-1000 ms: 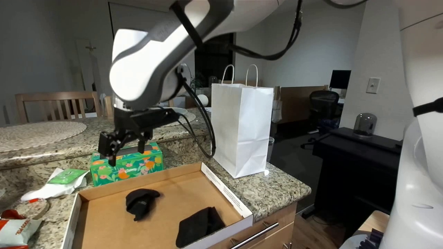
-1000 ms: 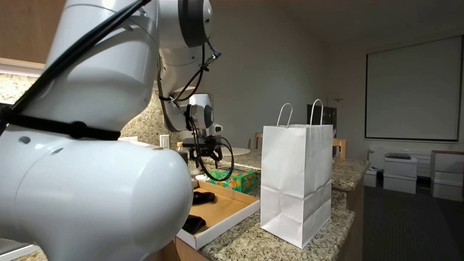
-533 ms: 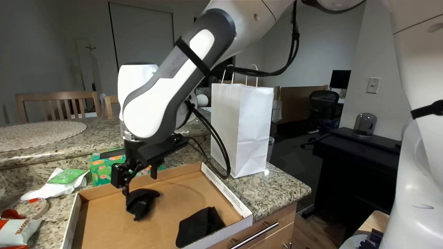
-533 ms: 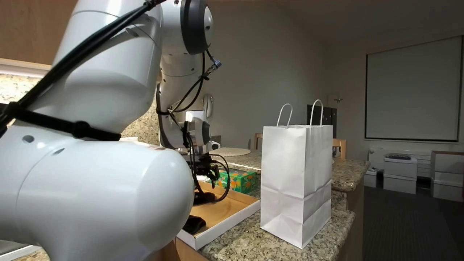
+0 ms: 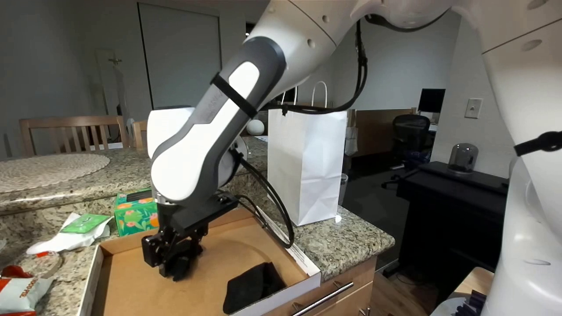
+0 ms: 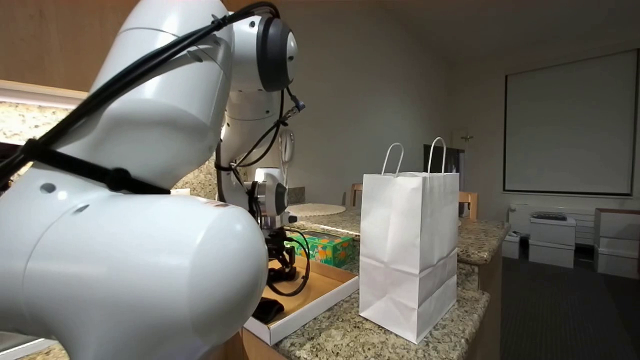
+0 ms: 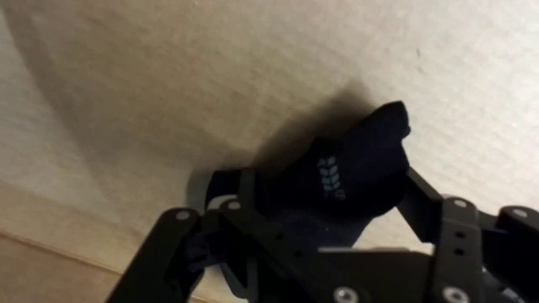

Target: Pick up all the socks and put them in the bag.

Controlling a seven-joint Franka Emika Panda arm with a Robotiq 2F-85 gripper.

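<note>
Lowered within the past second from above the cardboard tray (image 5: 131, 285), my gripper (image 7: 331, 187) now straddles a bunched black sock (image 7: 358, 158) on the tray's floor. Fingers (image 7: 423, 208) set wide, I flank the cloth on two sides, its pale printed marks between them; whether either finger presses it, I cannot tell. The descent appears to settle the approach, leaving a squeeze as the likely next move. Soft and thickly bunched, the sock should fold into my grip, though a shallow bite risks dropping it over the tray.

Also inside the tray, near one wall, a second black sock (image 5: 253, 287) lies folded and unmoved, so at least two pieces await the trip. Just outside the opposite wall of the tray stands a flowered tissue box (image 5: 137, 217), no part of the job. Farthest out, beside the tray on the granite counter (image 5: 360, 239), the white paper bag (image 5: 307, 166) stands upright in both exterior views, its inside hidden; any lift, I judge, must clear the tray's wall and then the bag's top.
</note>
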